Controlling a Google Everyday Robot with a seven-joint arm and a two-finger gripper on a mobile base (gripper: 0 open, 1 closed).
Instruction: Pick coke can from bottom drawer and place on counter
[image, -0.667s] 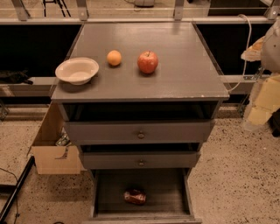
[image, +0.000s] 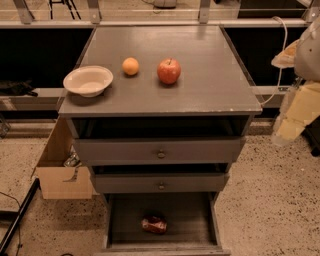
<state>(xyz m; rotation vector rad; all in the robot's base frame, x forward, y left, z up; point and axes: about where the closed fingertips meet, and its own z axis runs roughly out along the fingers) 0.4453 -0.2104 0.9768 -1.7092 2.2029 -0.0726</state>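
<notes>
The coke can, red and lying on its side, rests on the dark floor of the bottom drawer, which is pulled open at the foot of the cabinet. The counter is the cabinet's flat grey top. My gripper hangs at the right edge of the camera view, beside the cabinet higher than the counter. It is well away from the can and holds nothing that I can see.
On the counter stand a white bowl, an orange and a red apple. Two shallower drawers with knobs are partly open above the bottom one. A cardboard box sits on the floor to the cabinet's left.
</notes>
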